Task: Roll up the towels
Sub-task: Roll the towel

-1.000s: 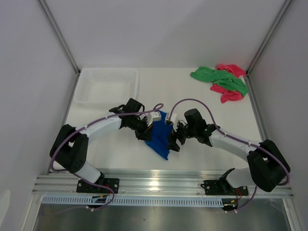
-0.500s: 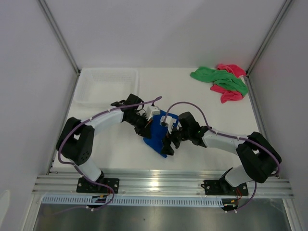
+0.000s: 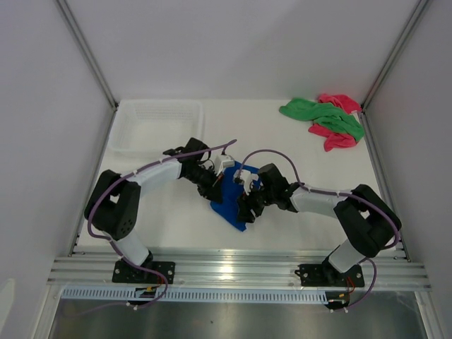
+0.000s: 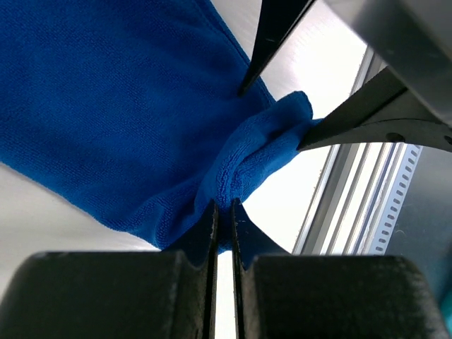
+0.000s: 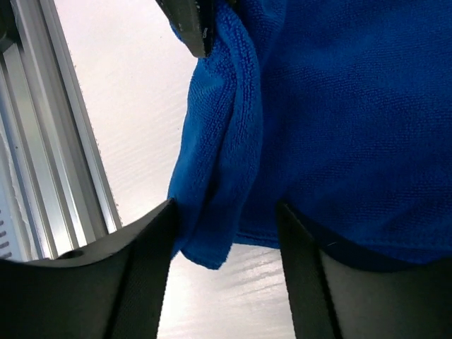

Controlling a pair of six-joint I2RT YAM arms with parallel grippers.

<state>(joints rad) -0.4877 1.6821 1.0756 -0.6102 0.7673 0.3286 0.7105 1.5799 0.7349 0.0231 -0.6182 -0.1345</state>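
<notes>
While the left fingers (image 4: 205,244) have stayed pressed together on a bunched bit of the blue towel's (image 3: 229,212) edge, the right arm has slid in from the side over the last second. Its fingers (image 5: 152,240) now stand on either side of the same raised fold. They are narrowing after being held wide, but they are still spread. The left wrist view shows their two tips apart with the puckered cloth between them. The right wrist view shows one finger touching the folded edge and the other lying over the flat cloth, with no visible squeeze yet.

The blue towel lies in the middle of the desk (image 3: 296,176), between the two arms and near the front rail. Most of it is flat and one corner is lifted into a ridge. It has shifted only slightly during the approach.

The green towel (image 3: 321,114) and the pink towel (image 3: 339,139) have not moved. They are heaped together in the far right corner, well apart from the work, and the basket (image 3: 152,127) sits at the far left.

I judge this to be the start of the first roll. Once both sets of fingers hold the fold, the arms could turn the edge over and carry it across the cloth. If the right fingers close on only one layer, the edge will probably slip out and the roll will start crooked. The other two towels have not been started.
</notes>
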